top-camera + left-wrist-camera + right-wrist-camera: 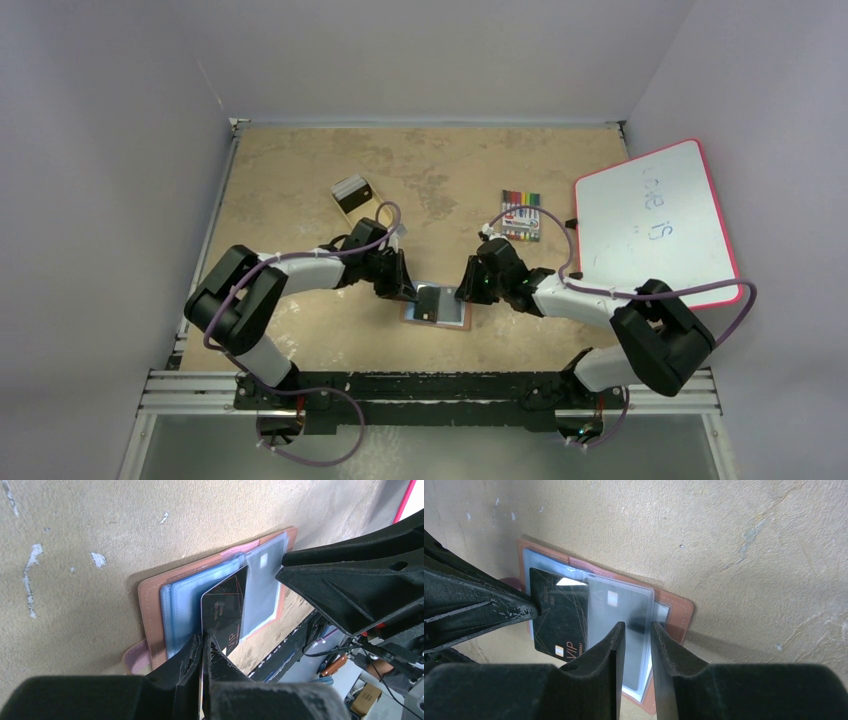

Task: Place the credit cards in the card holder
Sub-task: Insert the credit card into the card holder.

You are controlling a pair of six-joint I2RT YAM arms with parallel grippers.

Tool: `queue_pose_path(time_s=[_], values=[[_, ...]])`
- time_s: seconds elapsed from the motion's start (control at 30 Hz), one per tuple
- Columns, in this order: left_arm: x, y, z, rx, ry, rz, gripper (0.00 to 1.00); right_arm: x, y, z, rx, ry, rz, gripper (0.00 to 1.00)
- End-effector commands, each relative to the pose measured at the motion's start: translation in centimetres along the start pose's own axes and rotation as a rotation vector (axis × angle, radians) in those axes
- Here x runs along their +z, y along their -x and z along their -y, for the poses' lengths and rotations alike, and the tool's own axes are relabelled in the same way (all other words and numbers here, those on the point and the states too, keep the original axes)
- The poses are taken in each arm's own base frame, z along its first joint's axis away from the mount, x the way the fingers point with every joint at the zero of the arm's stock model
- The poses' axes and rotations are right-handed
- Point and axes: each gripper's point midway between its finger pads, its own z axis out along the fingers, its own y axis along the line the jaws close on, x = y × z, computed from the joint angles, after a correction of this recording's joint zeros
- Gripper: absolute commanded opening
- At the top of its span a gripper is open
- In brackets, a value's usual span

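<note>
The black VIP card (pixel 226 609) is clamped in your left gripper (pixel 203 642), half over the open card holder (pixel 674 611), whose clear sleeve (pixel 624 611) your right gripper (pixel 638 630) is over, part open; next, slide it squarely into the pocket.

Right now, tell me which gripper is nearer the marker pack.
Right. The right gripper sits just below the marker pack; the left gripper is farther off, across the wallet.

card holder (pixel 437 305) between both grippers, marker pack (pixel 520 214) behind, whiteboard (pixel 655 225) right
</note>
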Motion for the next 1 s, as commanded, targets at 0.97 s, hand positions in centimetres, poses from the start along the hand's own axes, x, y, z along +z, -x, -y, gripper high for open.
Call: queue_pose_path(time_s=[0.97], values=[[2.1, 1.8, 3.7, -0.018, -0.061, 0.116, 0.00, -1.3, 0.6, 0.3, -0.001, -0.012, 0.044, 0.29]])
